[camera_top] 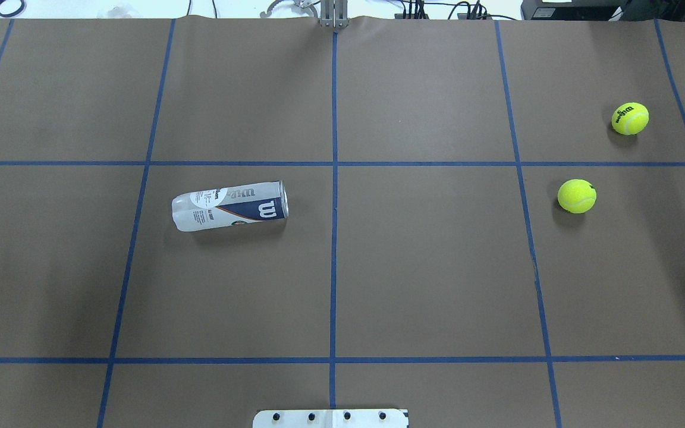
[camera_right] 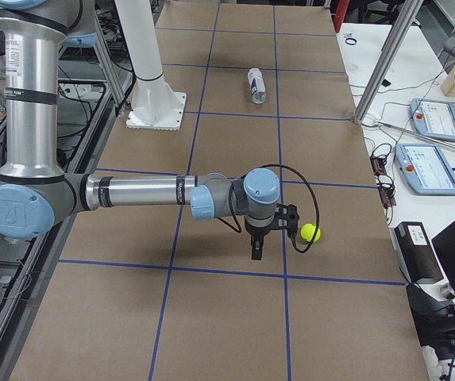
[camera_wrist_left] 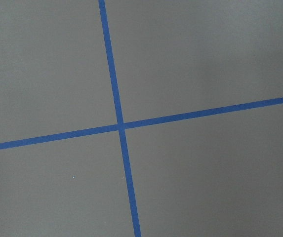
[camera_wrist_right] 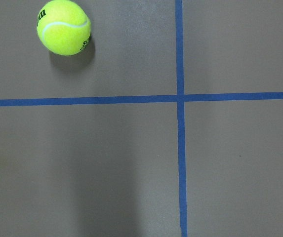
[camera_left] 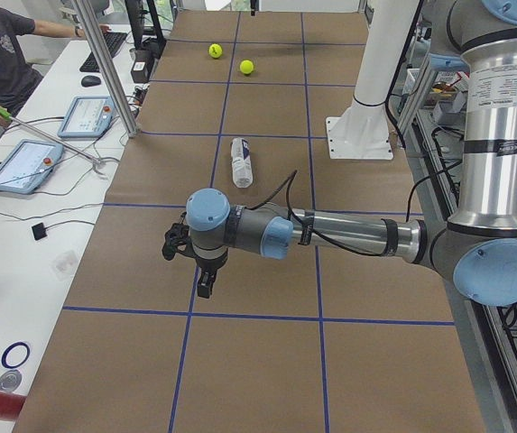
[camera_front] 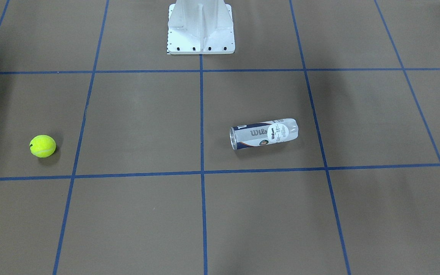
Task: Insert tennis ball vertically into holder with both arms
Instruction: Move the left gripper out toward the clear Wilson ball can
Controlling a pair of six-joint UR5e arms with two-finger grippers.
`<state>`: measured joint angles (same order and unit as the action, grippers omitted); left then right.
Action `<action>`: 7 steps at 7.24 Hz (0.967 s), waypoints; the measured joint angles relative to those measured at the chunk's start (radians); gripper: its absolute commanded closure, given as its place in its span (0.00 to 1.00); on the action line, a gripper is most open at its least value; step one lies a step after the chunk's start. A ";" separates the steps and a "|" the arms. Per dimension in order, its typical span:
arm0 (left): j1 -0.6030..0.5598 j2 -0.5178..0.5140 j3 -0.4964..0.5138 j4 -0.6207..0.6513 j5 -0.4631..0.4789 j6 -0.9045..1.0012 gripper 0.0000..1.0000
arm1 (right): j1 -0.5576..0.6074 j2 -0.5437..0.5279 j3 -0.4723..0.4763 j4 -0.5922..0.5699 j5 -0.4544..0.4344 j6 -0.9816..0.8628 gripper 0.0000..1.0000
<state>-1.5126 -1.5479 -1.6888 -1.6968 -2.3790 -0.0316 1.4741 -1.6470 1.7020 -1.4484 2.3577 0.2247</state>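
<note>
The holder (camera_top: 229, 205) lies on its side on the brown table, left of centre, with its metal-rimmed mouth toward the centre line; it also shows in the front view (camera_front: 264, 133) and the left side view (camera_left: 241, 162). Two yellow tennis balls (camera_top: 577, 195) (camera_top: 629, 118) rest at the far right. The right wrist view shows one ball (camera_wrist_right: 63, 26). My left gripper (camera_left: 204, 287) hangs above the table well short of the holder. My right gripper (camera_right: 256, 252) hangs beside a ball (camera_right: 310, 232). I cannot tell whether either is open or shut.
The white pedestal (camera_top: 330, 418) stands at the robot's edge of the table, in the middle. Blue tape lines (camera_wrist_left: 120, 126) grid the brown surface. Operators' desks with tablets (camera_left: 23, 164) run along the far side, and a person sits there.
</note>
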 measured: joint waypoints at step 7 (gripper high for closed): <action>0.036 0.008 -0.009 -0.156 -0.010 0.000 0.07 | 0.000 0.001 0.003 0.002 0.000 0.006 0.01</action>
<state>-1.4764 -1.5400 -1.6980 -1.8529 -2.3887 -0.0313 1.4741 -1.6462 1.7045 -1.4465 2.3577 0.2311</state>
